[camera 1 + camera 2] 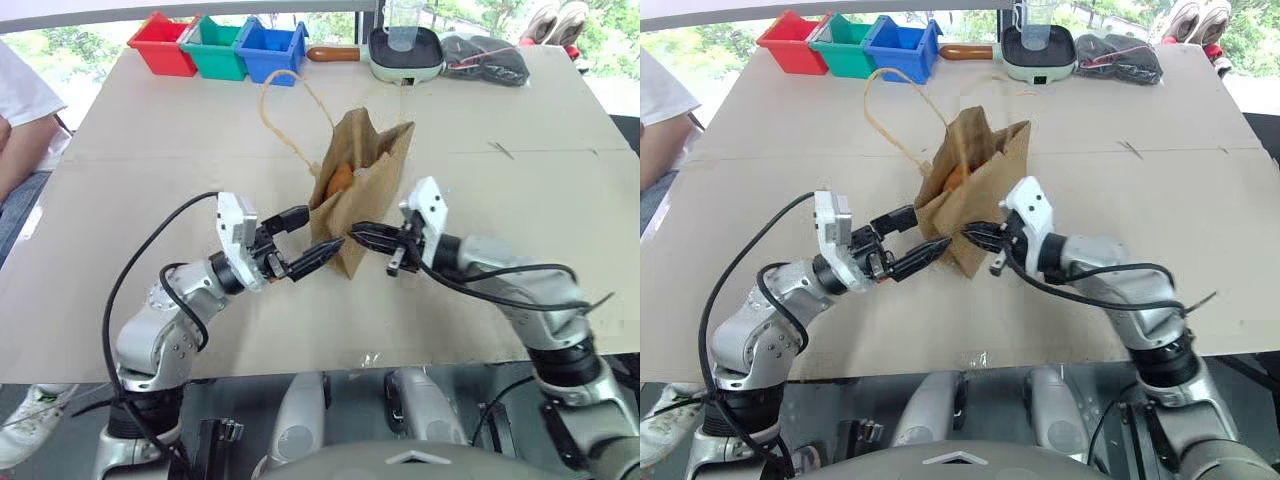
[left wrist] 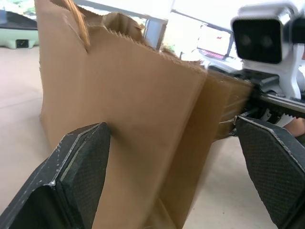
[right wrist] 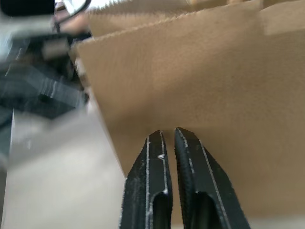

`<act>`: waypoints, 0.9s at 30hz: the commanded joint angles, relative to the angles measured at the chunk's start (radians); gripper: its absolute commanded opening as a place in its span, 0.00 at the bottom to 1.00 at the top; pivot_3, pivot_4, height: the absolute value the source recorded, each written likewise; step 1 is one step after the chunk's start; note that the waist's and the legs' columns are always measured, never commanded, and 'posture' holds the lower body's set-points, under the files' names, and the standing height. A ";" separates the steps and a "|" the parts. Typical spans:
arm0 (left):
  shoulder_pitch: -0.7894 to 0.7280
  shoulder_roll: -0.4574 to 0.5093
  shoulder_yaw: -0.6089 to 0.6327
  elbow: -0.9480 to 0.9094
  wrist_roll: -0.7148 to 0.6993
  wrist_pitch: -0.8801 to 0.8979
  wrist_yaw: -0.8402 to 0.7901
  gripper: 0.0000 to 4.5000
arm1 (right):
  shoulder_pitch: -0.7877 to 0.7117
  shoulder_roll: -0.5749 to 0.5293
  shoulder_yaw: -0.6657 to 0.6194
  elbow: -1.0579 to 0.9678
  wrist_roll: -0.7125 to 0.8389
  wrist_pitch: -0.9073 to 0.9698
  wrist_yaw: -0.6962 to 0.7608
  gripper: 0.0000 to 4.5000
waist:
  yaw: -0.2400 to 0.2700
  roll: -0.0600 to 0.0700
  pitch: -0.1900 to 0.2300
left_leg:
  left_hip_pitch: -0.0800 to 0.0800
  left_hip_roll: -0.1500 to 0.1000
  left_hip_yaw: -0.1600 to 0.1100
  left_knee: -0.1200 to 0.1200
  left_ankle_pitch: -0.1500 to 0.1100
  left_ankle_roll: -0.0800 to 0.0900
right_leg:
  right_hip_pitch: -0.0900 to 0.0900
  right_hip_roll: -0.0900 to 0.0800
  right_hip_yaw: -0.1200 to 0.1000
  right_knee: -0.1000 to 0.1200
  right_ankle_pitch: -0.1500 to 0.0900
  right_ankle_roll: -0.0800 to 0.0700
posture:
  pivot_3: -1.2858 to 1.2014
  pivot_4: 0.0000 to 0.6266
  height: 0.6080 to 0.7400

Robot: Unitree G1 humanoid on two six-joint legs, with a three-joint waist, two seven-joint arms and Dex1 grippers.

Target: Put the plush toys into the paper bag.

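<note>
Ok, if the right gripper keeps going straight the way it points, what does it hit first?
Most likely the paper bag: the shut right gripper points straight at its brown side wall, with nothing visible between them.

paper bag [image 1: 365, 190]: plain brown kraft | toy inside [image 1: 339, 180]: orange-brown | bins: red [image 1: 163, 44], green [image 1: 215, 48], blue [image 1: 270, 52] | bench [image 1: 150, 200]: beige | pan [image 1: 405, 55]: pale green, black inside
</note>
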 commanded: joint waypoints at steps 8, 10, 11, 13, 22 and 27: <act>-0.008 -0.073 -0.048 -0.031 0.198 -0.117 0.195 1.00 | -0.043 0.115 0.032 0.089 -0.086 -0.116 0.034 0.01 | -0.001 0.000 0.000 | 0.002 0.000 0.000 0.000 0.000 0.000 | 0.000 0.000 0.000 0.002 0.000 0.000 | 0.52 0.24 1.00; -0.035 -0.125 -0.071 -0.011 0.236 -0.115 0.266 1.00 | -0.023 0.089 0.019 0.076 -0.088 -0.136 0.066 0.01 | 0.006 0.000 0.000 | 0.002 0.000 0.000 0.000 0.000 0.000 | 0.000 0.000 0.000 0.002 0.000 0.000 | 0.52 0.24 1.00; -0.044 -0.146 -0.074 -0.001 0.245 -0.117 0.289 1.00 | -0.015 0.078 0.016 0.068 -0.092 -0.144 0.075 0.01 | 0.012 0.000 0.000 | 0.001 -0.001 0.000 0.001 0.000 0.000 | 0.000 0.000 0.000 0.002 0.000 0.000 | 0.52 0.24 1.00; -0.053 -0.174 -0.078 0.016 0.251 -0.124 0.304 0.82 | 0.011 0.043 0.009 0.031 -0.094 -0.161 0.098 0.00 | 0.013 -0.001 0.000 | 0.001 -0.001 0.000 0.002 0.000 0.000 | 0.001 0.000 0.000 0.002 0.000 0.000 | 0.52 0.24 1.00; -0.146 -0.095 -0.018 0.173 0.158 -0.220 0.037 0.00 | 0.218 -0.208 -0.228 -0.182 -0.084 -0.291 0.193 0.38 | 0.015 0.000 0.000 | 0.002 -0.001 -0.001 0.001 0.000 0.000 | 0.001 0.000 -0.001 0.002 0.000 0.000 | 0.52 0.24 1.00; -0.346 0.057 -0.022 0.491 0.130 -0.383 -0.398 0.00 | 0.384 -0.353 -0.423 -0.266 -0.041 -0.301 0.258 0.79 | 0.015 0.000 0.000 | 0.002 -0.001 -0.001 0.002 0.000 0.000 | 0.002 0.001 -0.001 0.002 0.000 0.000 | 0.52 0.24 1.00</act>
